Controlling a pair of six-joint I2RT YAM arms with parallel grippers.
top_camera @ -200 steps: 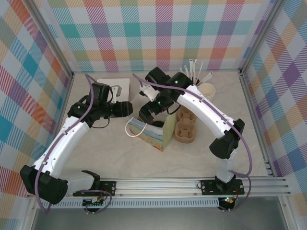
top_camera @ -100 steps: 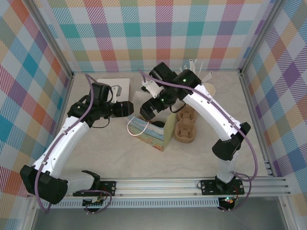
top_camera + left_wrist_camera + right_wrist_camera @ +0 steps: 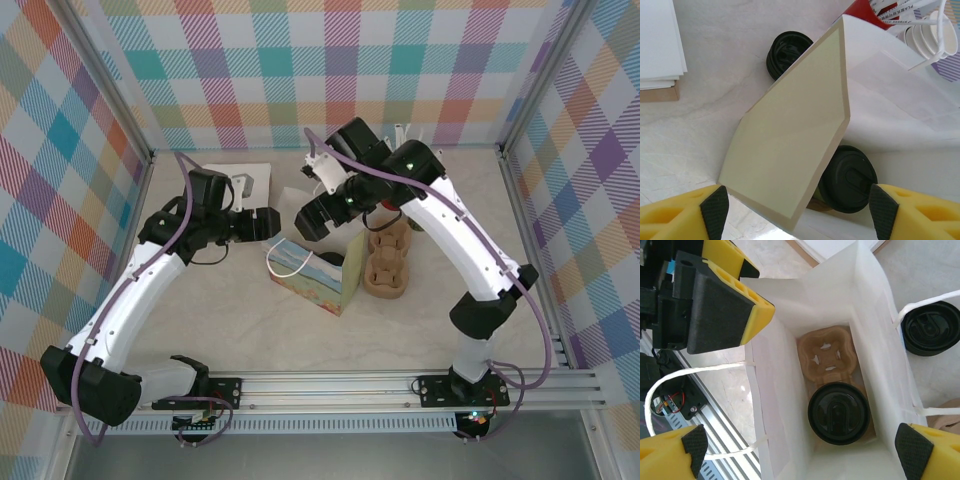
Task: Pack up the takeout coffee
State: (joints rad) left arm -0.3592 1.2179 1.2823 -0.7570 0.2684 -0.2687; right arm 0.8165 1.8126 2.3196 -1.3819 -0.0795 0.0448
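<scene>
Coffee sits in bag; we raise open right hand straight above bag, clear of rim; open left hand hovers beside bag.

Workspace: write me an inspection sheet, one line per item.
Surface: pale marbled table.
Job's things: takeout coffee, black lid on, seated in a pulp carrier inside the white bag.
Clutter: second black lid beside the bag; straws; white stack; spare carrier.
Grippers: left pincer open at the bag's rim; right pincer open above its mouth.
Cables: purple cable along each arm.
Surroundings: checked walls.
</scene>
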